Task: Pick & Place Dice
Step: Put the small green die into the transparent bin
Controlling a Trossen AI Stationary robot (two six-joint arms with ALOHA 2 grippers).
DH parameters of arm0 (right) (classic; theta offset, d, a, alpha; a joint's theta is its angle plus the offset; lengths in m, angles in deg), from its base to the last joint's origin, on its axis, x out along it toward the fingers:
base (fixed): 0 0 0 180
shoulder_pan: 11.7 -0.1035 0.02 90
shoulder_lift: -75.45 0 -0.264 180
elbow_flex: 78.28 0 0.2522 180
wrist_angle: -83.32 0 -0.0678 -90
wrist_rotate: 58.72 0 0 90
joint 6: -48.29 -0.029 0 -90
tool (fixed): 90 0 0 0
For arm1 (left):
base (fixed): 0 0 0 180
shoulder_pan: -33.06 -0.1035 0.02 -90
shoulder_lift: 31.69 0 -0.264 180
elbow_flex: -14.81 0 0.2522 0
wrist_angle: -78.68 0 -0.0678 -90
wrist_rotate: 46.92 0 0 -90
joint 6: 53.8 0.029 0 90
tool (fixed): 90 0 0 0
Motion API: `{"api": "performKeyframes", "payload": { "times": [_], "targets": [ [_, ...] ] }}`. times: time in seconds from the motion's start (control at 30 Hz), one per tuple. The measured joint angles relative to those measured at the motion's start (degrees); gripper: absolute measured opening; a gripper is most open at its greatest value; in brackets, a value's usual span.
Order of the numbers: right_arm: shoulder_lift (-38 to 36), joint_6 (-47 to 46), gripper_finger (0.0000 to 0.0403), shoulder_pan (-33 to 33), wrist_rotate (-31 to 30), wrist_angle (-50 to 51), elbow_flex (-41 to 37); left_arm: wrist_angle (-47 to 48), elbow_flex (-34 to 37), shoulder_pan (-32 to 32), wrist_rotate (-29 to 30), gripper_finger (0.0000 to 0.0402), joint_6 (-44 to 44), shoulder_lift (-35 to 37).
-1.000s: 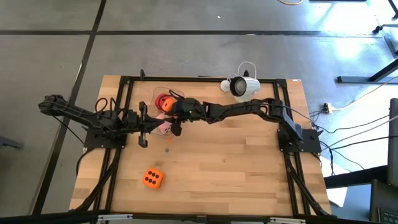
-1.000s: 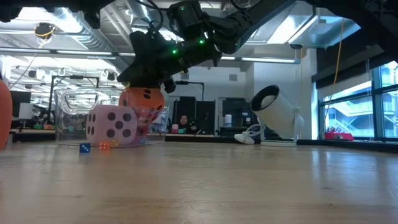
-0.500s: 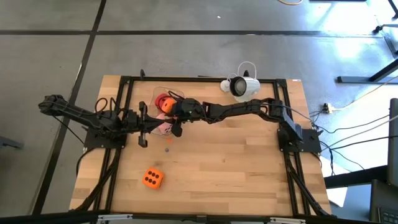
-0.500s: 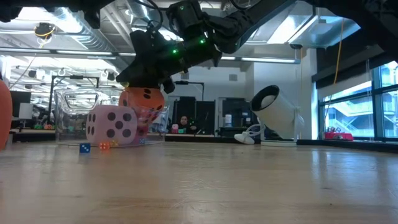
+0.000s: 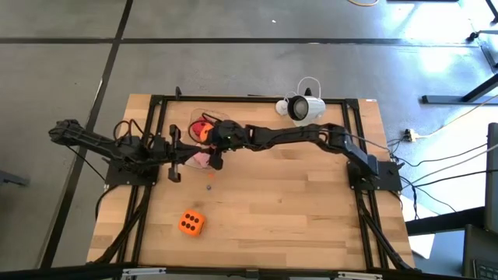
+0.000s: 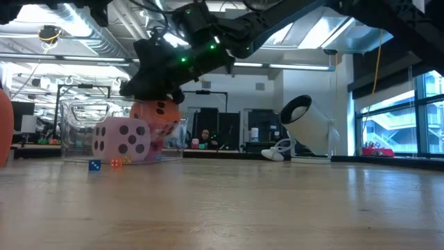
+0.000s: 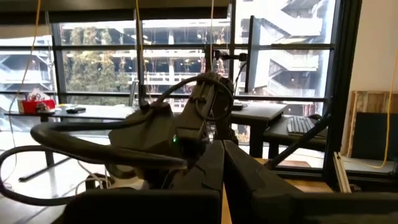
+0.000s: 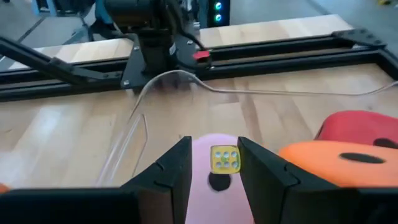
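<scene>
A clear container (image 5: 194,117) stands at the table's far left and holds a red die (image 8: 357,121) and an orange die (image 8: 339,158). The pink die (image 5: 200,159) rests inside the container with them. A second orange die (image 5: 191,223) lies alone toward the near edge. My right gripper (image 8: 213,144) hangs open over the pink die (image 8: 202,155). A small yellow die (image 8: 224,159) shows between its fingers. My left gripper (image 7: 222,146) is shut on nothing and waits just left of the pink die (image 6: 121,139). My right gripper has the small yellow die (image 8: 224,159) between its fingers, close against one finger (image 8: 252,168) and apart from the other. I cannot tell whether that finger touches it or whether the die lies on the pink die beneath.
A white camera-like object (image 5: 302,107) with a cord sits at the far edge. Two tiny dice, one blue (image 6: 94,165) and one orange (image 6: 116,162), lie on the table near the pink die. A black frame (image 5: 257,99) borders the table. Bare wood stretches to the right.
My right gripper has shifted a little toward the table's left, over the container and the pink die. The orange die under it and the pink die stand slightly farther left than before. My left gripper has also drawn back a little to the left.
</scene>
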Motion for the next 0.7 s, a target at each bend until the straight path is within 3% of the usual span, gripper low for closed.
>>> {"api": "performKeyframes", "payload": {
  "times": [0.7],
  "targets": [
    [0.54, -3.47, 0.0130, -0.09, 1.67, 0.58, 0.74, 3.12, 0.00, 0.17, -0.07, 0.0004, -0.87, 1.43]
  ]
}}
